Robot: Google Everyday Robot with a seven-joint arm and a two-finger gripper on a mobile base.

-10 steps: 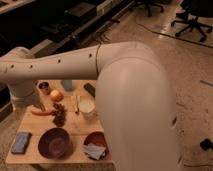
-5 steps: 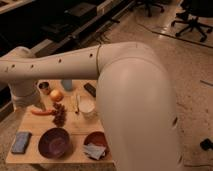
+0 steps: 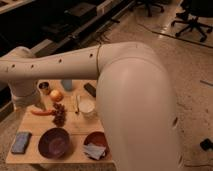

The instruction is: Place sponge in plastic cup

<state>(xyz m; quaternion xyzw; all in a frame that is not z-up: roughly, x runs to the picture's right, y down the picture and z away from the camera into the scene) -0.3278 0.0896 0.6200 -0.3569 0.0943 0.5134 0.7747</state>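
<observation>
So as far as I can judge this is the very start, the reach hasn't really got going: the sponge (image 3: 21, 142) is lying flat on the front left corner of the worktop (image 3: 75, 127), just left of the purple bowl (image 3: 54, 142), with nothing touching it. The arm (image 3: 60, 62) stretches across the back of the scene and bends down at the far left. The gripper is just past that bend, in view at the end of the arm. My read is it's released and empty, since the sponge sits free. Next move would be bringing the gripper down over the sponge, pinching it by its edges, then carrying it to the cup. Which cup though? My best guess is the pale bluish cup (image 3: 66, 85) at the back, well apart from the sponge, but there's also a white cup (image 3: 86, 107) mid-worktop and a small dark can (image 3: 44, 87), and I can't tell the materials. The robot's big shell blocks the whole right side of the worktop. The folded cloth (image 3: 93, 151) in the reddish bowl (image 3: 99, 139) is a similar colour, so don't mix it up with the sponge.
</observation>
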